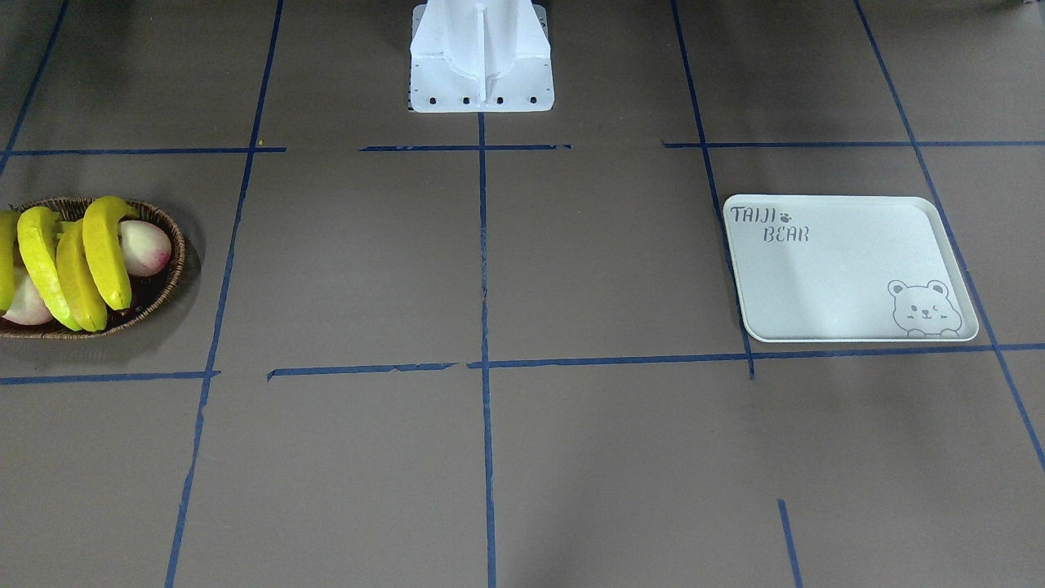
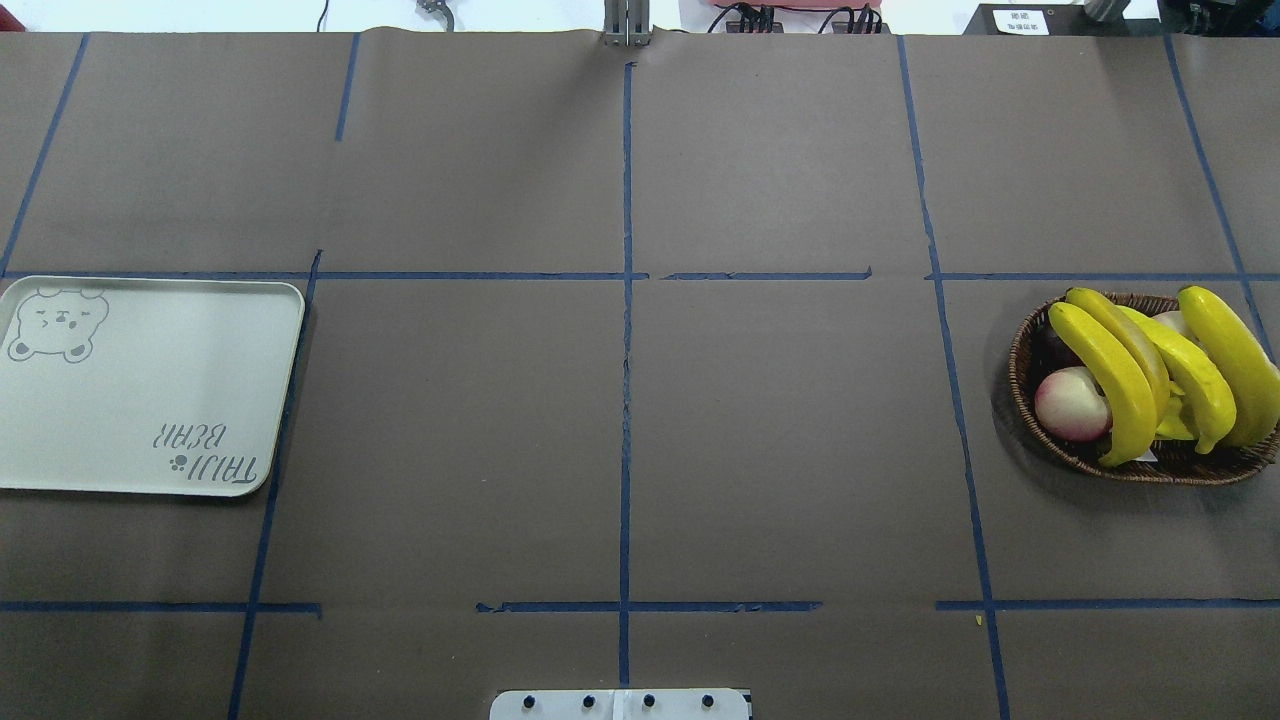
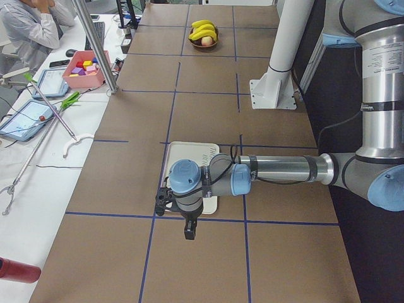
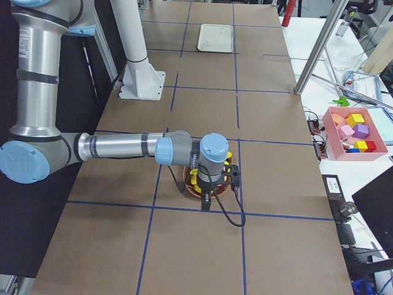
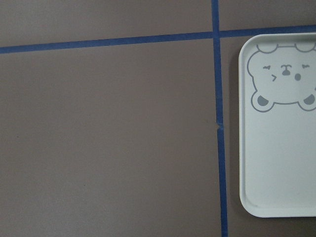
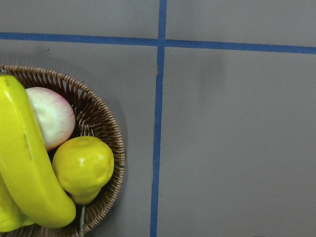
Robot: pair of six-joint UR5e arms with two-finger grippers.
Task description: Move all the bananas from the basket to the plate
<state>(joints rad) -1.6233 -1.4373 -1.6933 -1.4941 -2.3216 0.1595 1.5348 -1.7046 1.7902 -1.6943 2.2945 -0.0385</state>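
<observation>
Several bright yellow bananas (image 2: 1105, 375) lie across the dark wicker basket (image 2: 1020, 350) at the table's right end; they also show in the front view (image 1: 104, 249). The white "TAIJI BEAR" plate (image 2: 150, 385) lies bare at the left end. My left gripper (image 3: 164, 203) hangs over the plate's near edge (image 3: 192, 154); its wrist view shows the plate's bear corner (image 5: 281, 158). My right gripper (image 4: 205, 192) hangs over the basket; its wrist view shows a banana (image 6: 29, 163) and the basket rim (image 6: 111, 133). I cannot tell whether either gripper is open or shut.
Pink-white peaches (image 2: 1070, 405) and a ribbed yellow-green fruit (image 6: 81, 165) share the basket. The white robot base (image 1: 482, 57) stands at the middle of the near side. Blue tape lines cross the brown table. A pink box of blocks (image 4: 356, 132) sits off the table.
</observation>
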